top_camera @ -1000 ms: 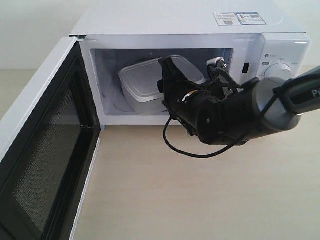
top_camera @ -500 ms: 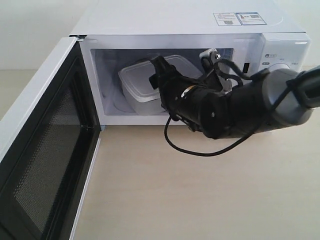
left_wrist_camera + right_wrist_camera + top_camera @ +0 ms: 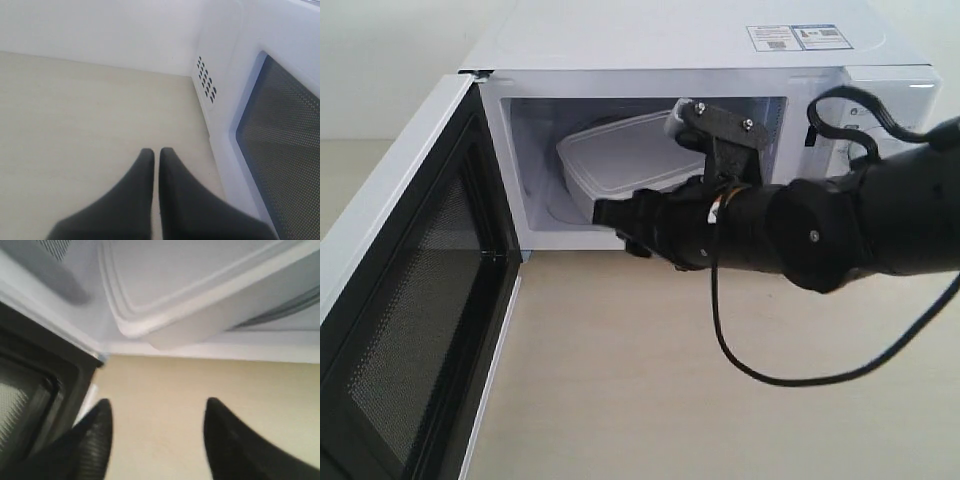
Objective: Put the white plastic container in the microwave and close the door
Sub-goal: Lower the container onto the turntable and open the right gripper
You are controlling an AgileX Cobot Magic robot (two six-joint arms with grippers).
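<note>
The white plastic container (image 3: 620,160) lies inside the microwave (image 3: 670,40), tilted in the left half of the cavity, with nothing holding it. The door (image 3: 410,300) stands wide open on the left. My right gripper (image 3: 608,212) is outside the cavity, just before its lower front edge, and points left towards the door. In the right wrist view the right gripper (image 3: 157,412) is open over bare table, with the container (image 3: 200,300) above it and the door (image 3: 30,390) at one side. My left gripper (image 3: 156,152) is shut and empty, beside the door's mesh window (image 3: 285,145).
A black cable (image 3: 760,370) loops from the right arm down over the beige table (image 3: 670,420). The right arm covers part of the control panel (image 3: 890,110). Vent holes (image 3: 206,84) show on the microwave's side wall near the left gripper.
My right gripper has come out of the cavity. It has turned left towards the door. The container stays inside.
</note>
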